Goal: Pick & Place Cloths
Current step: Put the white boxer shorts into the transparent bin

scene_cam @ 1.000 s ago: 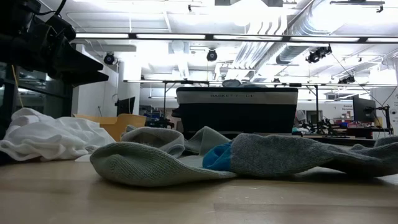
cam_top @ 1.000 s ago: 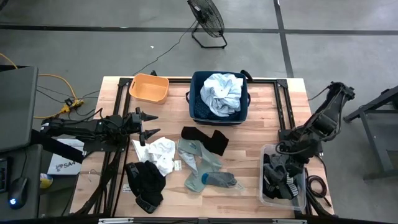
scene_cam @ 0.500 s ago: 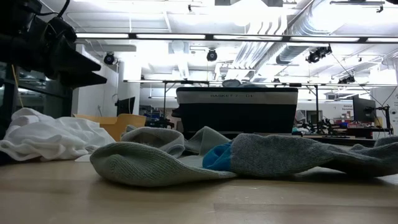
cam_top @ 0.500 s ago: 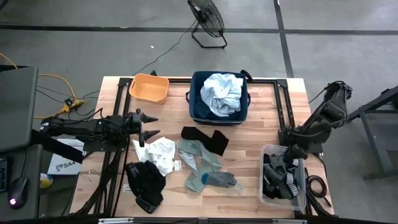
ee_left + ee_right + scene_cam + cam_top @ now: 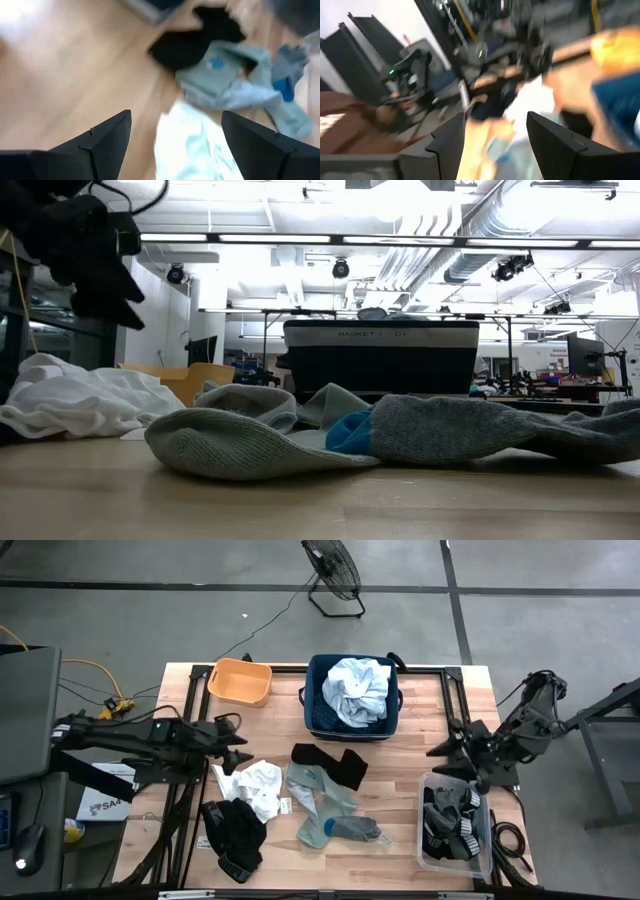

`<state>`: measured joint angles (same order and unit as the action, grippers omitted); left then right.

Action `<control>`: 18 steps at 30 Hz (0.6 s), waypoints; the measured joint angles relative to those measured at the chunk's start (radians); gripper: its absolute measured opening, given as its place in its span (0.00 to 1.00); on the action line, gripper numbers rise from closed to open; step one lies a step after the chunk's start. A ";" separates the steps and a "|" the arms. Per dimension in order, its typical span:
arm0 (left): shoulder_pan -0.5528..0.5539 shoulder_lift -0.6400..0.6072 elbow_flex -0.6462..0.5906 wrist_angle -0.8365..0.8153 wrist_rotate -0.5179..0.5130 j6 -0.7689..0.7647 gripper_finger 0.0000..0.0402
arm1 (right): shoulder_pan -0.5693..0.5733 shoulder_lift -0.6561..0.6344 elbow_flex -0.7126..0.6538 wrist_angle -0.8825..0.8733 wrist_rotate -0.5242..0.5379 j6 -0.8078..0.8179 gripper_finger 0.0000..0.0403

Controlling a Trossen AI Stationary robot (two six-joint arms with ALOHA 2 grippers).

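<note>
Several cloths lie loose on the wooden table: a white piece (image 5: pixel 256 786), grey-green socks (image 5: pixel 326 808), a black piece (image 5: pixel 331 762) and another black piece (image 5: pixel 234 831) near the front edge. A pale blue-white shirt (image 5: pixel 358 690) fills the navy bin (image 5: pixel 316 718). My left gripper (image 5: pixel 238 743) hangs open above the table's left part, just beyond the white piece (image 5: pixel 195 150), tipped down toward the cloths. My right gripper (image 5: pixel 440 758) stands open in the air at the right, pointing about level toward the table's left. Nothing is between the fingers of either.
An orange tub (image 5: pixel 240 681) stands at the far left corner. A clear plastic box (image 5: pixel 482 840) with dark items sits at the near right, below my right arm. In the low view the socks (image 5: pixel 400 435) and white piece (image 5: pixel 80 400) lie in front.
My left gripper has rolled and tipped down toward the cloths. My right gripper has lifted away from the clear box, swung from pointing down to about level toward the table's left, and rolled. Neither has changed its opening. The cloths have stayed where they were.
</note>
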<state>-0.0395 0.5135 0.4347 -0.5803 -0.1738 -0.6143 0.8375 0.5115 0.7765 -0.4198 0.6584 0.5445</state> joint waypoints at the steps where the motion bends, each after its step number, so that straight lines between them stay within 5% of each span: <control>1: 0.000 0.032 0.027 -0.038 0.016 -0.033 0.76 | 0.000 0.013 0.000 0.043 0.024 -0.060 0.51; 4: 0.000 0.120 0.095 -0.162 0.059 -0.168 0.76 | 0.000 0.050 0.000 0.126 0.104 -0.168 0.51; 11: 0.000 0.282 0.131 -0.281 0.223 -0.348 0.76 | -0.001 0.161 0.000 0.140 0.293 -0.150 0.51; 18: 0.000 0.406 0.132 -0.251 0.268 -0.396 0.76 | -0.013 0.293 0.000 0.155 0.309 -0.059 0.51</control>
<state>-0.0391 0.9198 0.5667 -0.8313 0.0938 -1.0103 0.8248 0.8050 0.7765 -0.2649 0.9670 0.4853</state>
